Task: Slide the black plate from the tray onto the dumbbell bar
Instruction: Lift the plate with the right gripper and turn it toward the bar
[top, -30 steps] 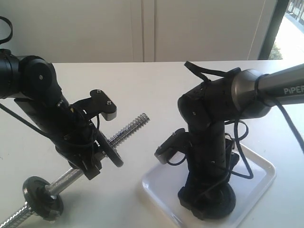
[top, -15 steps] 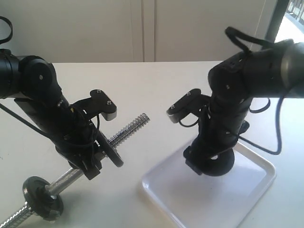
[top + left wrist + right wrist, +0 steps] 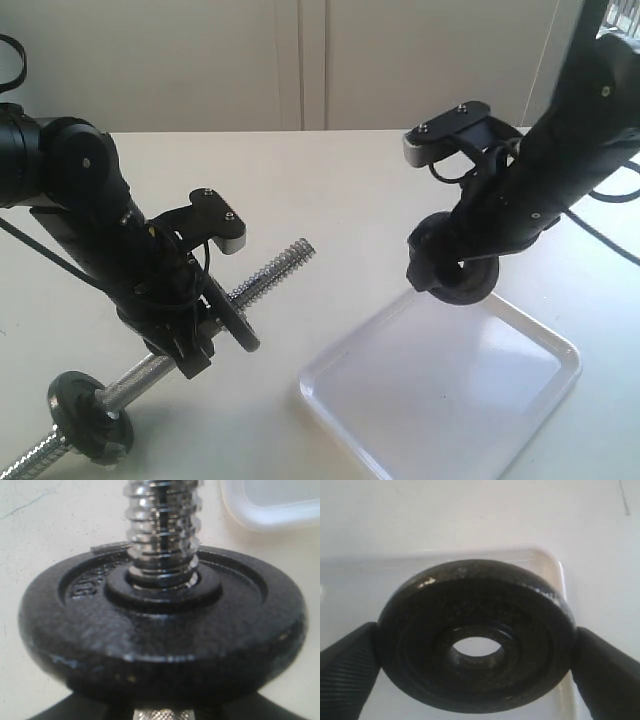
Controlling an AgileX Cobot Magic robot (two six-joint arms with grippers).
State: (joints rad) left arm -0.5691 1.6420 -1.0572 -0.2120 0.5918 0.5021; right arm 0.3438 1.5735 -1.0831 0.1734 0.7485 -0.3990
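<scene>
Fingers of my right arm (image 3: 347,665) pinch the black plate (image 3: 470,595) by its rim, clear above the tray (image 3: 520,400), hole left free for threading. Left fingers (image 3: 192,348) clamp the dumbbell bar (image 3: 270,272), tilting its threaded end towards the plate.
</scene>
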